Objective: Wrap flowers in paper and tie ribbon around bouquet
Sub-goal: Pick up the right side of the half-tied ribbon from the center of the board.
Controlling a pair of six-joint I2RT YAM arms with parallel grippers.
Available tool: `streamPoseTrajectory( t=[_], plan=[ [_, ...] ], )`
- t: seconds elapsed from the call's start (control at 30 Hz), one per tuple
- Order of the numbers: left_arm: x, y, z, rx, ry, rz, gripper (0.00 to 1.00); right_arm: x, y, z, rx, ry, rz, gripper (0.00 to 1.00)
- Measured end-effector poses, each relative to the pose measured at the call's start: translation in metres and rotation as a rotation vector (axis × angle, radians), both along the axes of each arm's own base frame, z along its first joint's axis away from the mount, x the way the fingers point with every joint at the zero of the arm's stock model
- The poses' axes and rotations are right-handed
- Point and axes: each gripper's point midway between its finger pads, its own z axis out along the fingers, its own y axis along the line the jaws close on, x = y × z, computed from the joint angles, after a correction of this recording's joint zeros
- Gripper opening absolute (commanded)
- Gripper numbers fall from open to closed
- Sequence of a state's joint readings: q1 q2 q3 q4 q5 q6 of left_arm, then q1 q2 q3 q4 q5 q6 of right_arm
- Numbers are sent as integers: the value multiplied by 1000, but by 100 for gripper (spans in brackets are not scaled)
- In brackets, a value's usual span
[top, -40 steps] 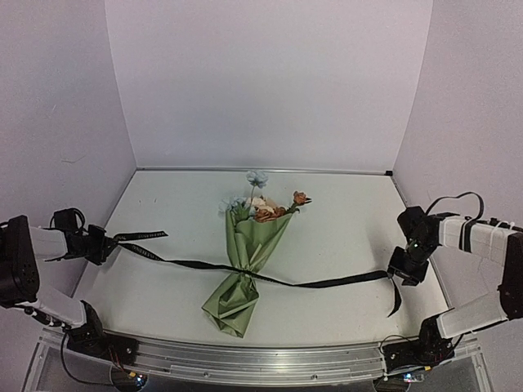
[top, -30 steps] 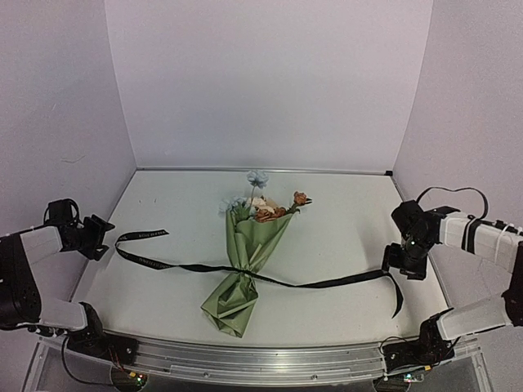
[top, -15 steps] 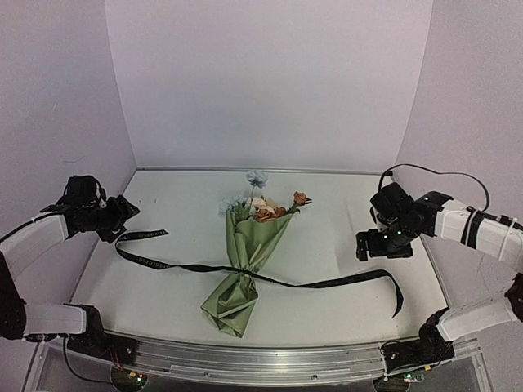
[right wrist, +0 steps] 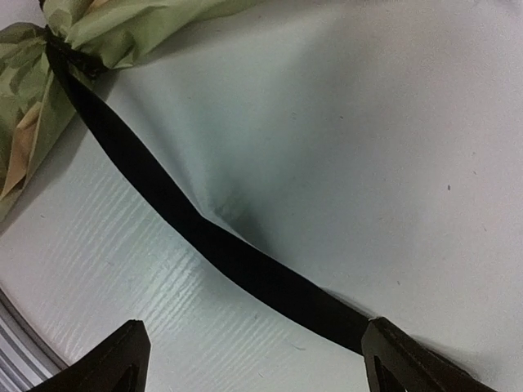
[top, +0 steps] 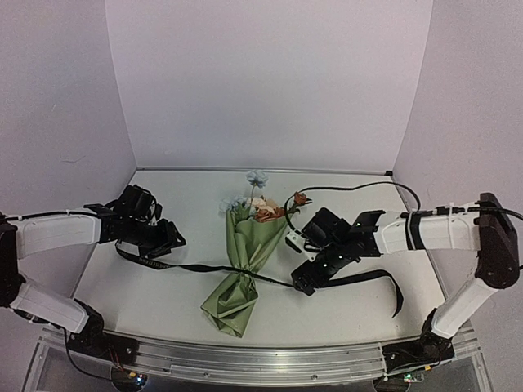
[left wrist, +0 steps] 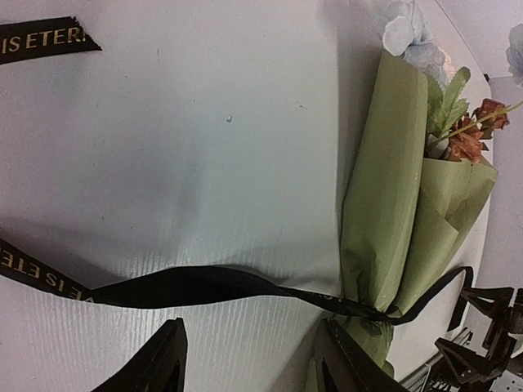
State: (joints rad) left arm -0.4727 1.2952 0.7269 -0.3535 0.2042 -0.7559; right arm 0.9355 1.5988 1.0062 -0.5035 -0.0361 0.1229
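Ribbon (top: 196, 267) circles the bouquet (top: 245, 245), so tying is in hand. My left fingers (left wrist: 159, 363) and right fingers (right wrist: 122, 359) are wide, empty; next, pinch each tail.

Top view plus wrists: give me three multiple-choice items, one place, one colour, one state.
1. The narrow black lettered ribbon crosses the paper-wrapped flower bouquet at: A the blooms; B its pinched waist; C nowhere.
2. The thin paper wrap is, on the outside: A olive green; B red; C white.
3. The right gripper is: A shut on ribbon; B open, empty; C shut on paper.
B: the ribbon cinches the cone's narrow part.
A: it shows green in every view.
B: its jaws stand wide apart over the ribbon.
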Motion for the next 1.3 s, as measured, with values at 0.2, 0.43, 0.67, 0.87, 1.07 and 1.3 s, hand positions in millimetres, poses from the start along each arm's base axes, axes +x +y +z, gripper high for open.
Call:
streamPoseTrajectory(
  t=[0.2,0.43,0.67,0.87,1.07,1.3],
  plan=[
    [7,7,5,44,-24,27,61,2,30,-14,6,21,88,76],
    [13,29,8,143,-37,68,62,1,41,-29,-18,40,125,67],
    [9,67,0,264,-2,161,58,-2,39,-41,-39,65,131,37],
    [7,65,-13,302,20,93,57,2,34,-49,-76,53,120,0],
    [6,47,-22,277,35,-28,54,13,26,-49,-100,22,82,0],
    [6,-5,-14,277,-35,-289,55,38,-5,-46,-127,-12,-24,0]
  ],
)
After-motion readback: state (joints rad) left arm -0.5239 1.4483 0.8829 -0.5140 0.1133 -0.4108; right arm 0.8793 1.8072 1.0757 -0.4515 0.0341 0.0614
